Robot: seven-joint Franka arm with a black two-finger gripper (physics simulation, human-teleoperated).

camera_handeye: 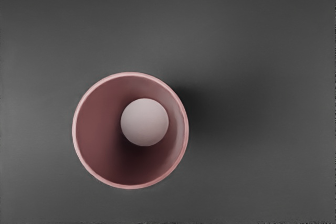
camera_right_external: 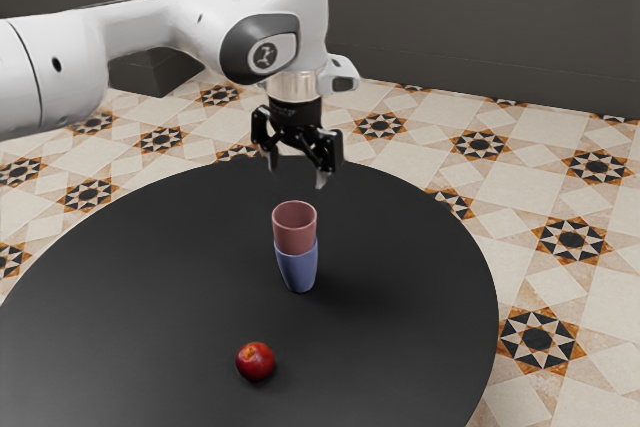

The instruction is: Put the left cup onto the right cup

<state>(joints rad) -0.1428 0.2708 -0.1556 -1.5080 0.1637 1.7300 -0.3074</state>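
A dusty-pink cup (camera_right_external: pixel 295 225) sits nested upright in a blue-grey cup (camera_right_external: pixel 298 267) near the middle of the round black table (camera_right_external: pixel 120 287). My gripper (camera_right_external: pixel 298 171) hangs open directly above the stack, its fingers spread and holding nothing, a short gap over the pink rim. From the wrist view I look straight down into the pink cup (camera_handeye: pixel 130 130), with its pale bottom visible.
A red apple (camera_right_external: pixel 255 360) lies on the table toward the front, apart from the cups. The table's edge curves along the exterior view's right, with patterned floor tiles (camera_right_external: pixel 560 197) beyond it.
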